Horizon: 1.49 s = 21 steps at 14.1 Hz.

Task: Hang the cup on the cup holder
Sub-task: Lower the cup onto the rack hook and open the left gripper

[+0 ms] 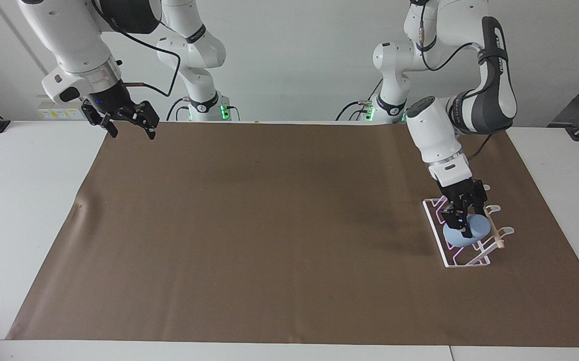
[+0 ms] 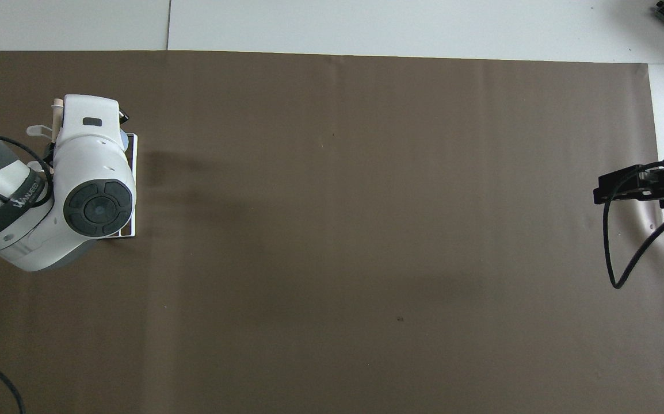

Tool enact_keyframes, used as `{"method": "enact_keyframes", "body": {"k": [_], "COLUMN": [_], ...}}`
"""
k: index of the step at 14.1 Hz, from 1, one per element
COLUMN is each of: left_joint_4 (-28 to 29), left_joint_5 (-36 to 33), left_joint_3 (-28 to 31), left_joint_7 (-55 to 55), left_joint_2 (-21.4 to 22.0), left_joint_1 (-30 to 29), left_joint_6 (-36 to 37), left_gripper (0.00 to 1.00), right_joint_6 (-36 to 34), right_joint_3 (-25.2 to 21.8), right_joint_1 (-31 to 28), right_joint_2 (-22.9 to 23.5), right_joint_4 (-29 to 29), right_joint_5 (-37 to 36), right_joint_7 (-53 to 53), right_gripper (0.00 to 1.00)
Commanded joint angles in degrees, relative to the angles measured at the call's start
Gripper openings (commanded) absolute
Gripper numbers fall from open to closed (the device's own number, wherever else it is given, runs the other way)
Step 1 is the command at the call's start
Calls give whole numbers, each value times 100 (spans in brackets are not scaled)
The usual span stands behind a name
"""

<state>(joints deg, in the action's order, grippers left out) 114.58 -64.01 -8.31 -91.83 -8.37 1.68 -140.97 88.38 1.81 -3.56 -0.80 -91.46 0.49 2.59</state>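
The light-blue cup (image 1: 479,228) is tilted low among the prongs of the white wire cup holder (image 1: 447,264), which stands at the left arm's end of the brown mat. My left gripper (image 1: 463,228) is shut on the cup, its fingers reaching down into the rack beside the wooden dowel (image 1: 494,231). Whether a prong is inside the cup I cannot tell. In the overhead view the left wrist hides the cup and most of the cup holder (image 2: 134,190). My right gripper (image 1: 129,122) waits open and empty in the air over the mat's edge at the right arm's end.
A brown mat (image 1: 269,225) covers most of the white table (image 1: 23,200). The right gripper (image 2: 625,187) trails a looping black cable (image 2: 614,253) over the mat's edge.
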Motion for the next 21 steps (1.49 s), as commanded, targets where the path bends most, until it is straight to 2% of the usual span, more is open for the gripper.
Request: {"method": "enact_keyframes", "body": {"k": [1, 3, 5, 8, 10, 11, 14, 21], "left_joint_4": [328, 399, 390, 276, 250, 241, 250, 48], "left_joint_5": [-174, -174, -174, -174, -174, -174, -174, -147], "left_joint_3": [-40, -40, -40, -40, -40, -40, -40, -75], "left_joint_7": [-221, -291, -283, -221, -195, -186, -186, 191], "left_joint_2": [222, 257, 257, 240, 240, 240, 240, 240], "left_joint_1": [-150, -150, -150, -132, -115, -97, -106, -62], "left_joint_6": [-203, -203, -176, -115, -80, -62, -53, 148], "left_gripper": [0, 0, 1, 37, 64, 74, 81, 83], "right_joint_6": [-31, -31, -22, 57, 57, 57, 48, 57], "right_joint_3": [-101, -136, -582, -638, -629, -620, -348, -356], "right_joint_1": [84, 84, 503, 445, 366, 313, 84, 207], "right_joint_2": [-174, -174, -166, -131, -131, -139, -139, -157], "right_joint_4": [-171, -171, -171, -136, -144, -144, -144, -162], "right_joint_5": [-66, -58, -66, -84, -75, -58, -40, -22], "right_joint_7": [119, 75, 128, -73, -127, -118, -109, -57], "right_gripper": [100, 100, 100, 100, 100, 100, 100, 100]}}
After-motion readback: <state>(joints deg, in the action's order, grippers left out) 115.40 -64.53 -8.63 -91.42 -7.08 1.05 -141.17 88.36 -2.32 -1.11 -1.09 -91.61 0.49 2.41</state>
